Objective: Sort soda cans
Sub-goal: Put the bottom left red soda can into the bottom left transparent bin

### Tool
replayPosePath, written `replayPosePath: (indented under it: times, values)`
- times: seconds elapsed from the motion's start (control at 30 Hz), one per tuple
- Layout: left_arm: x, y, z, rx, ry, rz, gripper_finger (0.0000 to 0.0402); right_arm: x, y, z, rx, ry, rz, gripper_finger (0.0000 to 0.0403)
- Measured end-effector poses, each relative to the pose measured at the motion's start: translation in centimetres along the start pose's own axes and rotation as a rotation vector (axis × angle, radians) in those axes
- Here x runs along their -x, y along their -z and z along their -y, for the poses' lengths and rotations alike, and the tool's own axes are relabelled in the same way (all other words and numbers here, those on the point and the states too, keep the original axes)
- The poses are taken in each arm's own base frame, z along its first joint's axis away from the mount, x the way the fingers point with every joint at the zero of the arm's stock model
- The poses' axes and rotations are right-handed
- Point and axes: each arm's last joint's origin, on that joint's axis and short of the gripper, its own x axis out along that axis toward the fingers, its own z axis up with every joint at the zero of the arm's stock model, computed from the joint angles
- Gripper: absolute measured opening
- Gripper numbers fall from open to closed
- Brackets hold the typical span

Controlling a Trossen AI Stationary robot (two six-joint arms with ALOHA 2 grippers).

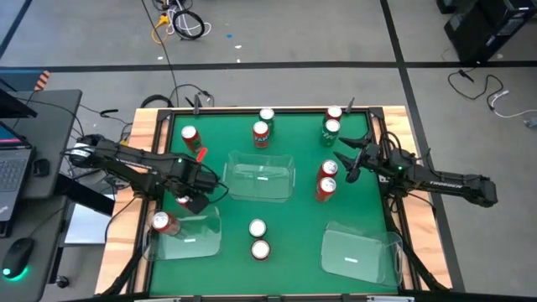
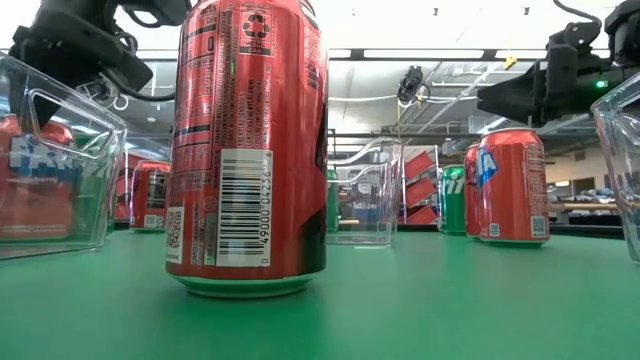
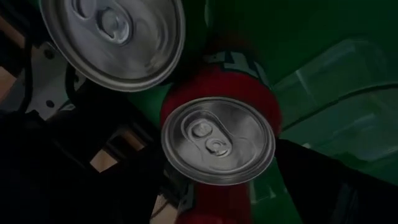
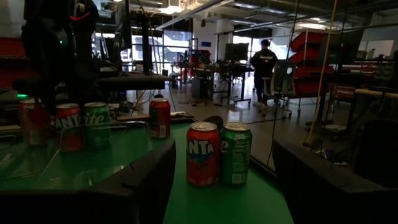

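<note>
High view: left gripper [image 1: 186, 199] hangs spread wide over a red can [image 1: 183, 200] at the left bin [image 1: 205, 237], likely just dropping it. Right wrist view: right gripper [image 4: 224, 180], half-spread and empty, faces a red-and-green pair [image 4: 219, 153], holding still.

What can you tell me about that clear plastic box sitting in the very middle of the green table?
The clear bin is a see-through plastic box with rounded corners and an open top, sitting upright on the green table near its middle. No can is inside it. A small pale label shows at its bottom. Nothing touches it; the left gripper hovers just beside it.
</note>
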Motion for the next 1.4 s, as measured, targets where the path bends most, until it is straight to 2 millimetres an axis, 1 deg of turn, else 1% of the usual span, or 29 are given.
replayPosePath:
  times: [0.3,0.47,0.6,0.67,0.8,0.97,1.03,1.27,1.4]
  values:
    - [-0.3,-0.1,0.1,-0.026,0.008,0.015,0.0310,0.0,0.0,0.0,-0.001,0.000,0.004,0.0259]
    - [-1.1,-0.2,0.0,-0.031,0.005,0.016,0.0310,0.0,0.0,0.0,0.000,0.000,0.000,0.0259]
    - [-1.3,-0.3,0.0,-0.032,-0.003,0.028,0.0310,0.0,0.0,0.0,0.000,0.000,-0.001,0.0262]
    - [-1.3,-0.3,0.0,-0.038,-0.005,0.033,0.0305,0.0,0.0,0.0,0.000,-0.001,0.000,0.0263]
    - [-1.2,-0.2,0.0,-0.060,-0.007,0.026,0.0281,0.0,0.0,0.0,0.000,-0.001,0.001,0.0262]
    - [0.4,-0.3,0.2,-0.085,-0.025,0.075,0.0260,0.0,0.0,0.0,-0.001,0.000,0.003,0.0261]
    - [1.4,-0.2,0.0,-0.087,-0.034,0.101,0.0258,0.0,0.0,0.0,0.000,0.000,0.003,0.0262]
    - [4.2,0.3,-0.1,-0.090,-0.004,0.119,0.0256,0.0,0.0,0.0,0.000,0.000,0.003,0.0261]
    - [5.8,0.4,0.1,-0.102,0.050,0.147,0.0256,0.0,0.0,0.0,-0.001,0.000,0.003,0.0261]
